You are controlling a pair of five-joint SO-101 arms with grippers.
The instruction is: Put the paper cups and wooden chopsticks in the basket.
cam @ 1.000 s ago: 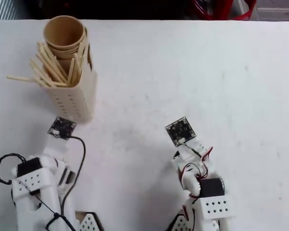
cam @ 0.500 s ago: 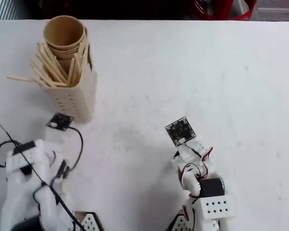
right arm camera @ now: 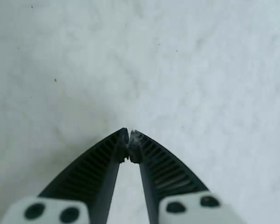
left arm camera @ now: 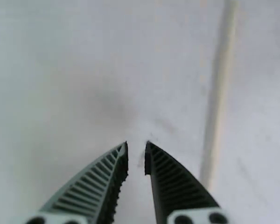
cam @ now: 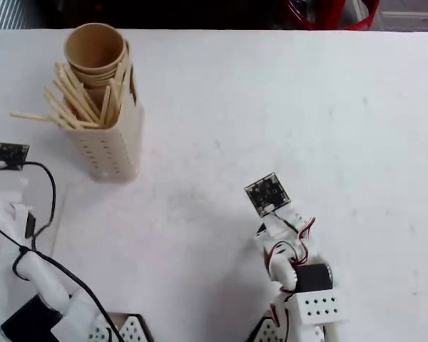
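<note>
The tall perforated basket (cam: 107,146) stands at the table's far left. Stacked paper cups (cam: 94,48) sit in its mouth, and several wooden chopsticks (cam: 71,100) lean in it, some poking out over its left rim. The left arm (cam: 14,235) is folded back at the left edge, well short of the basket. Its gripper (left arm camera: 136,147) hangs over bare table, fingers nearly touching with a thin slit and nothing between them. The right arm (cam: 292,249) sits near the front centre, its gripper (right arm camera: 129,135) shut and empty over the tabletop.
The white table (cam: 285,107) stretches wide to the right of the basket. A wooden chopstick lies on the surface beside the left gripper. Loose black cables (cam: 43,214) trail around the left arm.
The left arm has swung back and to the left, away from the basket, toward the table's left edge. The right arm and the basket's contents have not moved.
</note>
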